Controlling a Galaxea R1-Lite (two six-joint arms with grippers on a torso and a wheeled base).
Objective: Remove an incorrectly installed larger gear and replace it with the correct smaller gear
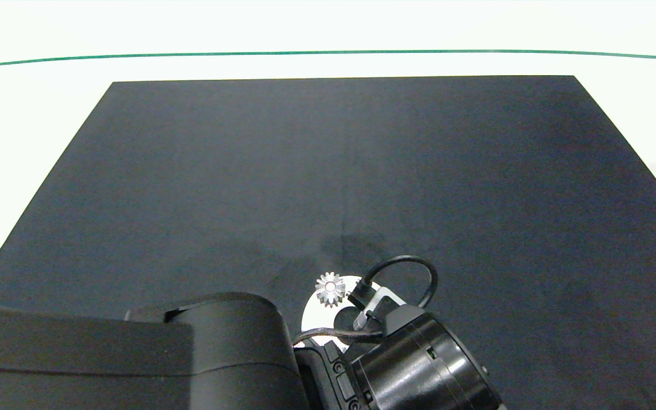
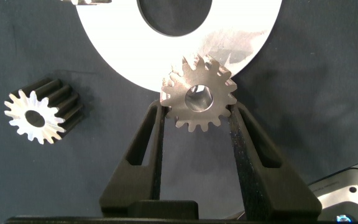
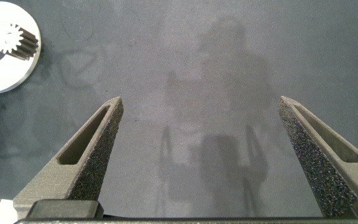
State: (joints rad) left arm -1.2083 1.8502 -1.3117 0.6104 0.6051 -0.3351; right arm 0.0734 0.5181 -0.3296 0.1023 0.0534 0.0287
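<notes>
Black matting covers the counter (image 1: 362, 171), and near its front edge lies a white ring plate (image 2: 241, 43). The left pincer (image 2: 196, 134) is closed on a pointed-tooth gear (image 2: 199, 93) at the plate's rim, apparently the larger gear being lifted off; the smaller gear (image 2: 39, 115) lies on the mat beside the plate. Next, I judge, set the held gear aside and fetch the smaller one; the right pincer (image 3: 197, 155), wide open and empty, hangs well away from the plate.

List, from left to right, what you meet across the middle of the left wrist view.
the smaller gear → one finger → the larger gear → the other finger; both fingers belong to the left end effector.
</notes>
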